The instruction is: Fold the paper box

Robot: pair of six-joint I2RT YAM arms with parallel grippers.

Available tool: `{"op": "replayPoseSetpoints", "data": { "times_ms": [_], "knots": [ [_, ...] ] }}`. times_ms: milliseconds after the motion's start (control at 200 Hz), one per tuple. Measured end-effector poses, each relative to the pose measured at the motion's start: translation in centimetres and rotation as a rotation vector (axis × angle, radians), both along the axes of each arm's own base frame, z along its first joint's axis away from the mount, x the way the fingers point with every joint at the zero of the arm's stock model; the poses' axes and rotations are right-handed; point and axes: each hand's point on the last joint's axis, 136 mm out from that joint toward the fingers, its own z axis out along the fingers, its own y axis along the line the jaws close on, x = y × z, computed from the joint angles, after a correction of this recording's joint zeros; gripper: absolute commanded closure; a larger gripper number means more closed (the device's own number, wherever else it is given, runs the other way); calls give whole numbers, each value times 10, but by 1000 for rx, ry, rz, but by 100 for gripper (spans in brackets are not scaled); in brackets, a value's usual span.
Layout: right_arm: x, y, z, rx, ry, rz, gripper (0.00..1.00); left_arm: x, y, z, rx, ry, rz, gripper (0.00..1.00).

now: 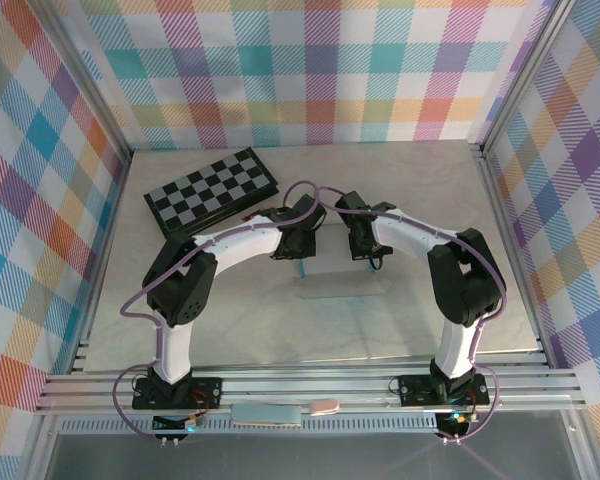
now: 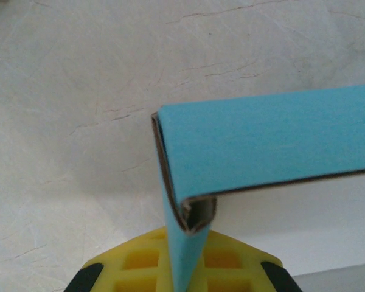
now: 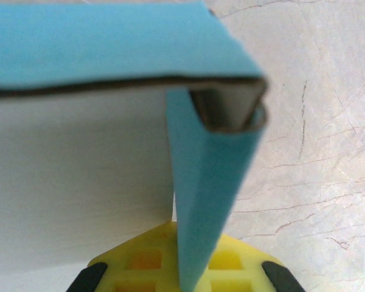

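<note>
Presently: paper box (image 1: 345,288), thin turquoise-blue card, paler inside, partly folded. It lies on the table (image 1: 280,335), to the near right of the checkerboard (image 1: 212,190) and well apart from it. A pale panel lies flat, with a narrow turquoise flap upright at each end.

Left end, left wrist view: the paper box (image 2: 267,146) shows a long turquoise wall meeting a short end flap at a folded corner, the brown cut edge visible. The end flap runs down between the yellow pads (image 2: 140,261) of the left gripper (image 2: 182,271), which is clamped tight on it.

Right end, right wrist view: the paper box (image 3: 79,48) shows the matching corner, blurred by closeness, with the pale inner face below the turquoise wall. The flap drops between the yellow pads (image 3: 140,261) of the right gripper (image 3: 185,271), likewise pinched narrow on the card.

From above, the left gripper (image 1: 302,262) sits just to the near right of the checkerboard. The right gripper (image 1: 372,262) is farther right of it, the two arms arching inward toward each other.

Surround: pale marbled table; plaid walls (image 1: 310,70) behind and beside the checkerboard. On the aluminium rail (image 1: 310,385), well nearer than the checkerboard, lie a flat pale-turquoise piece (image 1: 267,414) and a small pink object (image 1: 323,406).
</note>
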Motion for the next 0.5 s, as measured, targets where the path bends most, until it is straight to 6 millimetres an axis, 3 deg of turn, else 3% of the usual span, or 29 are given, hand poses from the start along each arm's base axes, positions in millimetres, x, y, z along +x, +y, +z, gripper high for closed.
{"op": "replayPoseSetpoints", "data": {
  "times_ms": [500],
  "knots": [
    [-5, -1, 3, 10, 20, -47, 100, 0, 1, -1, 142, 1, 72, 100]
  ]
}}
